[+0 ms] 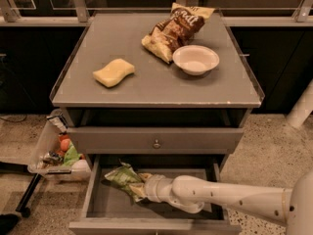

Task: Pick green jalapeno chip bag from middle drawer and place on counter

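Note:
The green jalapeno chip bag (122, 176) lies at the back left of the open middle drawer (110, 207), below the counter (146, 84). My white arm reaches in from the right. My gripper (139, 189) is at the bag's right end and shut on it; the bag covers most of the fingers. The bag sits just above the drawer floor.
A yellow sponge (113, 72), a brown-and-yellow chip bag (173, 31) and a white bowl (195, 58) sit on the counter. A closed drawer front with a round knob (156, 143) is above the open drawer. A clear bin (56, 153) of items stands on the floor at left.

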Robot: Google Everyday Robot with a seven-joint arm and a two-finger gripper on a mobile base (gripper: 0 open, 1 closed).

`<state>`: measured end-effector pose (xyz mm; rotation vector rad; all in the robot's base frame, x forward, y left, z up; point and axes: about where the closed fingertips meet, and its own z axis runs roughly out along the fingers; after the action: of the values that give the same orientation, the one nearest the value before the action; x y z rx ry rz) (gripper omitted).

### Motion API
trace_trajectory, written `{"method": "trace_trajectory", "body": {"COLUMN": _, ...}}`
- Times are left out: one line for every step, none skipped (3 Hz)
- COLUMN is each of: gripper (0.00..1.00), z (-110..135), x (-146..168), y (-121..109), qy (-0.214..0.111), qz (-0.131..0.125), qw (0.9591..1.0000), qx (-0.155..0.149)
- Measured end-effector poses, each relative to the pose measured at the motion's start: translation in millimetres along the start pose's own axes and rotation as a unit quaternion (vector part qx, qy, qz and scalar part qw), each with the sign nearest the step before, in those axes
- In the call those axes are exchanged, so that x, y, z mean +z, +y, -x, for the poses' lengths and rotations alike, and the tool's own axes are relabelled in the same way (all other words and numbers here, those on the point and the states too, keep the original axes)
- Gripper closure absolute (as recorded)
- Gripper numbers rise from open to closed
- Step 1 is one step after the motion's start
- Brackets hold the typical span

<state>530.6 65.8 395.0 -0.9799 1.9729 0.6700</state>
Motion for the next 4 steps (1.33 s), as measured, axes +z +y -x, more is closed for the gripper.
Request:
{"method": "trace_trajectory", "body": {"gripper": 1.0, "z": -21, "x": -57, "y": -10, "qy": 0.076, "qz": 0.014, "qw": 0.997, "qx": 0.002}}
{"method": "trace_trajectory", "body": {"gripper": 1.0, "z": -4, "x": -82, "y": -18, "qy": 0.086, "qz": 0.021, "qw": 0.9958, "qx": -0.022}}
{"method": "trace_trajectory", "body": {"gripper": 1.0, "z": -4, "x": -87, "y": -19, "qy": 0.081, "qz": 0.026, "qw": 0.9961, "qx": -0.024}}
{"method": "trace_trajectory", "body": {"gripper": 1.0, "z": -12, "x": -120, "y": -60, "qy": 0.052, "qz": 0.016, "qw": 0.9976, "qx": -0.044}}
